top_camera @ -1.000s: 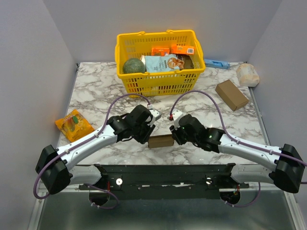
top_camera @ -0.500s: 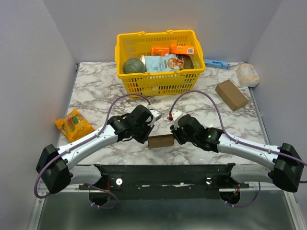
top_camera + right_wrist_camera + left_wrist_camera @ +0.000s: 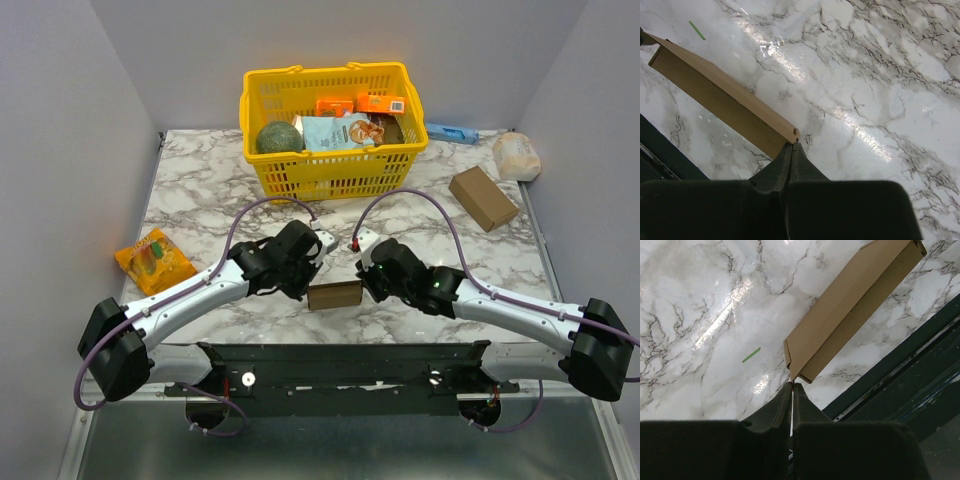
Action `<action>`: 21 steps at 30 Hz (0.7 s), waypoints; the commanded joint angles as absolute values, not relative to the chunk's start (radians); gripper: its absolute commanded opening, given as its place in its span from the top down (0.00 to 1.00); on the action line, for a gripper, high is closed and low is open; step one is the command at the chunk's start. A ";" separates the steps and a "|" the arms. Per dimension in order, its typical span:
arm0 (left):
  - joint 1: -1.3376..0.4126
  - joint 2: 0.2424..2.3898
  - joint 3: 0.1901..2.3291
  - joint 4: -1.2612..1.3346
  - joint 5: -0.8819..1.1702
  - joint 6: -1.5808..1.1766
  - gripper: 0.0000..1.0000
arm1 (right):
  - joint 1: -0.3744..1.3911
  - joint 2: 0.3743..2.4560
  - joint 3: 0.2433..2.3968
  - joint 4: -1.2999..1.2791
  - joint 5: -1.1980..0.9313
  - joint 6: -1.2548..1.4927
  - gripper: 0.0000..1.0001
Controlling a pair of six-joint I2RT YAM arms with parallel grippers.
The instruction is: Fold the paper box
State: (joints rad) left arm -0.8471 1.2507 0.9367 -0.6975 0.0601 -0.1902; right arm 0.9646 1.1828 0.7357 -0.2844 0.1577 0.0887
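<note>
The paper box [image 3: 335,295] is a narrow brown cardboard box lying near the table's front edge, between my two grippers. My left gripper [image 3: 309,284] is shut, its tips pinching the box's left end corner. In the left wrist view the box [image 3: 850,305] runs away up and to the right from the closed gripper tips [image 3: 792,384]. My right gripper [image 3: 364,286] is shut at the box's right end. In the right wrist view the box [image 3: 715,92] runs up and to the left from that gripper's tips [image 3: 792,144], which grip its corner tab.
A yellow basket [image 3: 258,160] with groceries stands at the back centre. A thicker brown carton [image 3: 483,197] and a white bag [image 3: 517,155] are at the right, an orange snack packet [image 3: 153,258] at the left. The dark front rail [image 3: 340,365] runs just below the box.
Both grippers have shifted very slightly while closing at the box's ends. The box has stayed in nearly the same place.
</note>
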 commanded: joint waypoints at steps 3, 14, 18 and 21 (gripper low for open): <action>-0.861 1.262 0.972 -0.677 0.023 -0.241 0.94 | 0.960 1.167 0.755 -0.259 0.147 0.118 0.98; -0.877 1.262 0.973 -0.594 -0.046 -0.412 0.99 | 0.966 1.164 0.758 -0.249 0.209 0.241 1.00; -0.882 1.258 0.962 -0.555 -0.064 -0.457 1.00 | 0.974 1.155 0.749 -0.244 0.229 0.262 1.00; -0.882 1.252 0.953 -0.531 -0.067 -0.482 1.00 | 0.976 1.149 0.741 -0.244 0.236 0.265 0.99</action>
State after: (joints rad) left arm -0.8684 1.2617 0.9569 -0.6460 -0.0559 -0.4023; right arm 0.9646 1.1728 0.7357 -0.2863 0.2230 0.2253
